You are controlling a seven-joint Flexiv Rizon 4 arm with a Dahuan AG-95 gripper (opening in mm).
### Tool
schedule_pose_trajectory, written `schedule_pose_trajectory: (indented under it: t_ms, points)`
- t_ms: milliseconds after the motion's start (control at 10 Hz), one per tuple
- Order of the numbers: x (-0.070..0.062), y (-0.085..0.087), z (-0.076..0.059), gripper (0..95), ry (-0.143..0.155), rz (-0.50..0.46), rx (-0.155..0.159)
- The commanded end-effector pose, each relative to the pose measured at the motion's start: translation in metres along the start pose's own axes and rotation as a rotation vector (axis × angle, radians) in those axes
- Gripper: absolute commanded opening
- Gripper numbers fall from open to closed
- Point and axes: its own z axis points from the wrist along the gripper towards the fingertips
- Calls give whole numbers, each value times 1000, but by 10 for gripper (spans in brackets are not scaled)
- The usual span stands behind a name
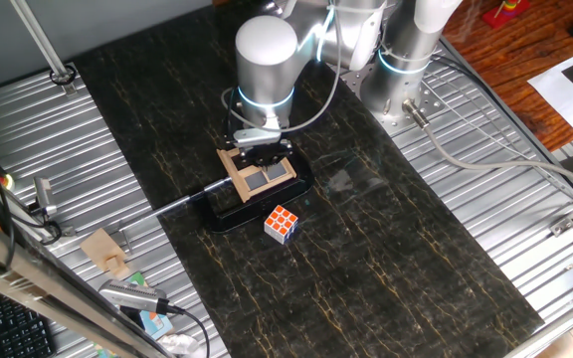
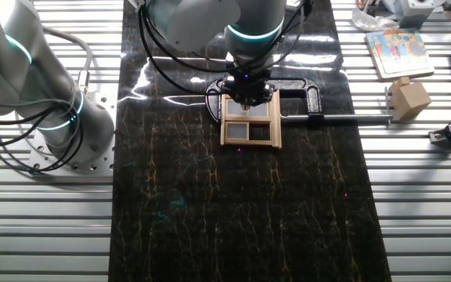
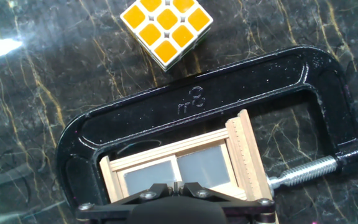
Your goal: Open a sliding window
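One dark marbled table [image 1: 386, 249], flanked by ribbed metal panels. One robot arm [image 1: 267, 50], reaching down over the table's middle. One black C-clamp [image 3: 185, 106], flat on the table, its screw rod running out sideways; it grips the window's frame. One sliding window [image 2: 250, 121], light wooden frame with grey panes, lying flat inside the clamp near the table's centre. One gripper [image 3: 176, 186], directly above the bar between two of the window's panes, fingertips drawn together with no visible gap, at or near the frame; contact cannot be told. One Rubik's cube [image 1: 282, 224], just beside the clamp, yellow face up in the hand view.
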Motion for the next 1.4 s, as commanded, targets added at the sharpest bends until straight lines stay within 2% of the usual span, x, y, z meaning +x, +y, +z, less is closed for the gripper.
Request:
schedule_pose_trajectory:
  t_ms: [100, 1400]
  points:
    - [0, -1, 2, 0, -1, -5, 0]
    - [0, -1, 9, 0, -7, -64, -9]
